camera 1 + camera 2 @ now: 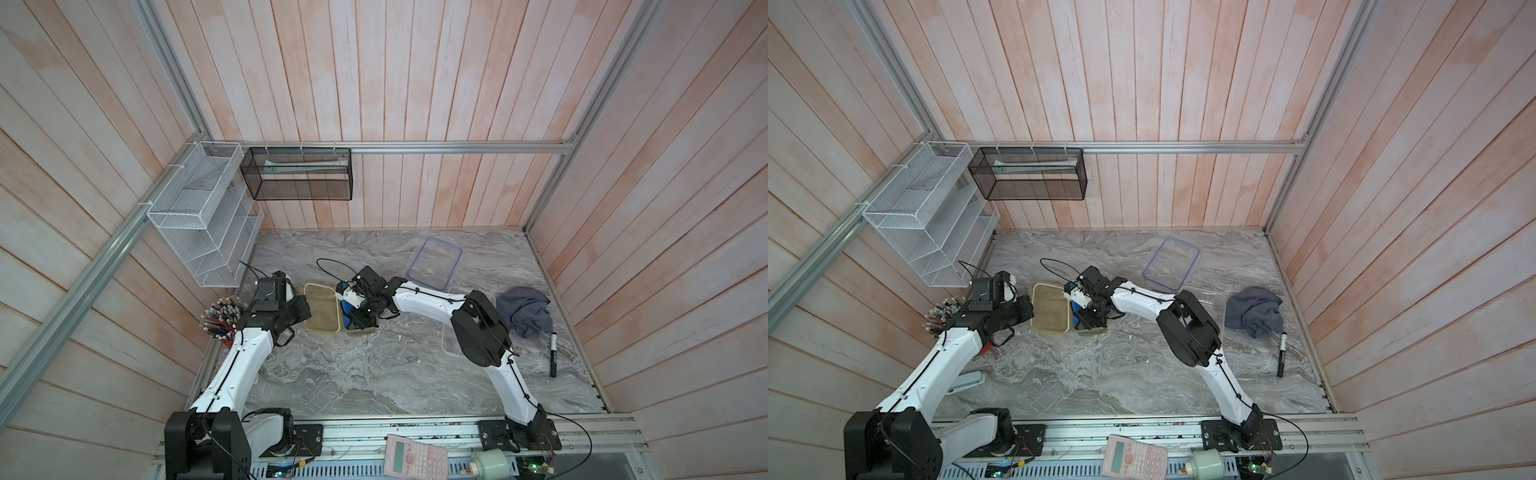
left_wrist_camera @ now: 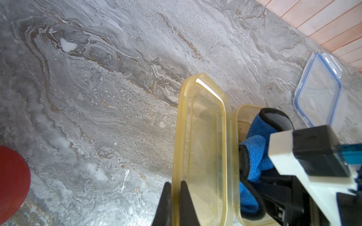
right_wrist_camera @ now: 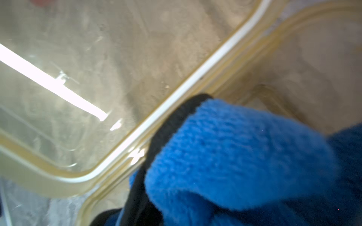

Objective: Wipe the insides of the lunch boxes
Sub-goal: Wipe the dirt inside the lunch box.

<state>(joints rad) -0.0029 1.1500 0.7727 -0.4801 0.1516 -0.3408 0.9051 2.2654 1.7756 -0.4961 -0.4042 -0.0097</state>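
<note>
The small yellow lunch box [image 1: 362,331] [image 1: 1091,331] lies mid-table. My right gripper [image 1: 353,318] [image 1: 1080,318] reaches into it, shut on a blue cloth [image 2: 256,148] [image 3: 235,156] that hides its fingertips. The cloth rests against the box's inner wall [image 3: 303,68]. Right beside it lies the yellowish lid [image 1: 322,309] [image 2: 203,137]. My left gripper [image 2: 175,187] [image 1: 306,311] is shut on the lid's outer rim. The larger clear lunch box [image 1: 449,345] sits partly under my right arm. Its blue-rimmed lid [image 1: 434,264] [image 2: 318,92] lies near the back wall.
A crumpled grey cloth [image 1: 524,311] and a black marker [image 1: 553,353] lie at the right. A red cup of pencils [image 1: 220,318] stands by my left arm. A white mesh rack [image 1: 199,224] and a black mesh basket [image 1: 297,174] hang on the walls. A pink calculator [image 1: 415,455] lies on the front rail.
</note>
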